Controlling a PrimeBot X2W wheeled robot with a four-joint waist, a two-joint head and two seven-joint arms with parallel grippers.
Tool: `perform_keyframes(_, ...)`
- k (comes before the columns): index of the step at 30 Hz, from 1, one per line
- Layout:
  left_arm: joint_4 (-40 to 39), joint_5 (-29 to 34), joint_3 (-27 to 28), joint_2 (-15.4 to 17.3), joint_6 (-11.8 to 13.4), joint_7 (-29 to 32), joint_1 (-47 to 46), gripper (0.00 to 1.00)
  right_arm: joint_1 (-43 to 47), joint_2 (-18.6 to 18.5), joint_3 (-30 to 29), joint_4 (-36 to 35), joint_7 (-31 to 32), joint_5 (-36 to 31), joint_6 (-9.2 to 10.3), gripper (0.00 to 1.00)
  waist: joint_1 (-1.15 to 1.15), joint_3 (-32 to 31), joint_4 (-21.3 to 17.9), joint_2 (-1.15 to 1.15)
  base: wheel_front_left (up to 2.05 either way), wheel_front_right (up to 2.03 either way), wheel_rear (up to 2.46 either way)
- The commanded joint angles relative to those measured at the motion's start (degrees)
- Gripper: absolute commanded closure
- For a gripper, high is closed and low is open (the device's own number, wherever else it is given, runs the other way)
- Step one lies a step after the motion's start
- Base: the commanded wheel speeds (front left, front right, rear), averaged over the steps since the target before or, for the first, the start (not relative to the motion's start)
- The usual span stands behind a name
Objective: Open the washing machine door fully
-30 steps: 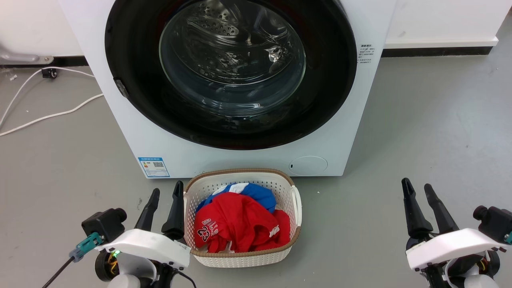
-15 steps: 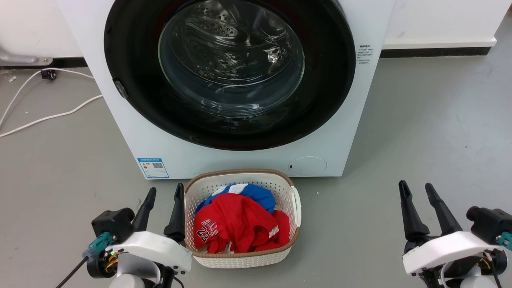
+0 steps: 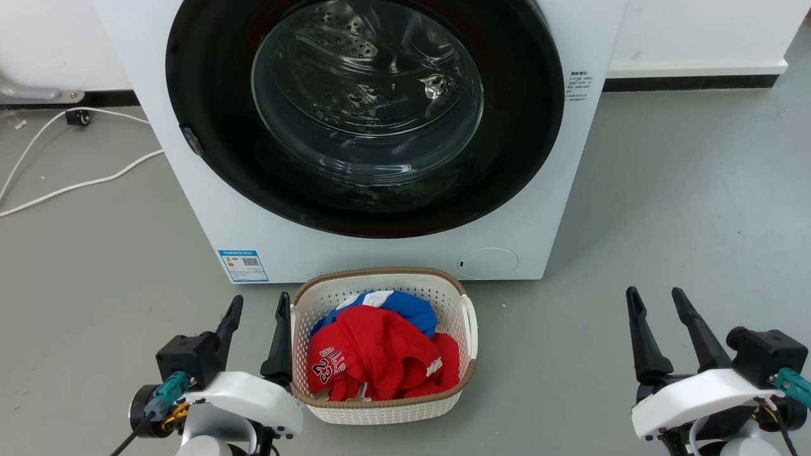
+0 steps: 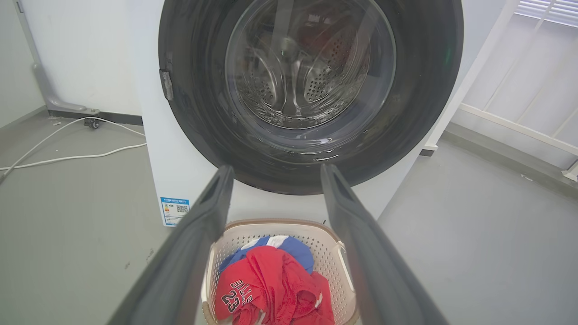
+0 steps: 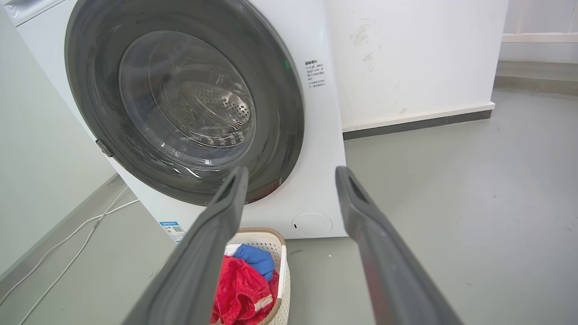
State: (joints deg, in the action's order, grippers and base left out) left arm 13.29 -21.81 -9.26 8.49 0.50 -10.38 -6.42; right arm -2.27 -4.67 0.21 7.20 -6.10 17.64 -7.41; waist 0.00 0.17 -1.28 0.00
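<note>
Plainly, the washing machine door sits shut in the front of the washing machine. The left gripper and the right gripper hover low over the floor, fingers spread and holding nothing. A rising left arm could clip the laundry basket just beside it. Fingers may also slip off the glossy rim.

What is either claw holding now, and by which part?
Nothing. The left claw and right claw are both open, empty, short of the washing machine door.

L tool, R tool — both low, jaws apart, empty, pointing fwd.
</note>
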Motion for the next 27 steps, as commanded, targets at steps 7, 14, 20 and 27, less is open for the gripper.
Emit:
perform_keyframes(7, -0.4, 4.1, -0.6, 0.4, 0.0, -1.3, -0.5, 0.00, -0.4, 0.5, 0.3, -0.8, -0.9, -4.5, -0.10, 0.00, 0.00, 0.0, 0.0, 0.00, 0.00, 0.00, 0.00)
perform_keyframes(14, 0.0, 6.6, -0.9, 0.1, -0.9, -2.1, -0.4, 0.00, -0.4, 0.7, 0.3, -1.1, -1.2, -7.3, -0.10, 0.00, 0.00, 0.0, 0.1, 0.00, 0.00, 0.00, 0.00)
perform_keyframes(20, 0.3, 8.8, -0.6, -0.2, -1.2, -2.8, -0.4, 0.00, -0.5, 0.9, 0.4, -1.1, -1.7, -9.3, -0.11, 0.00, 0.00, 0.0, 0.0, 0.00, 0.00, 0.00, 0.00)
perform_keyframes(27, 0.7, 11.0, 0.0, -0.6, -1.6, -3.6, -0.7, 0.00, -0.7, 1.2, 0.1, -1.0, -1.7, -10.9, -0.08, 0.00, 0.00, 0.2, -0.2, 0.00, 0.00, 0.00, 0.00)
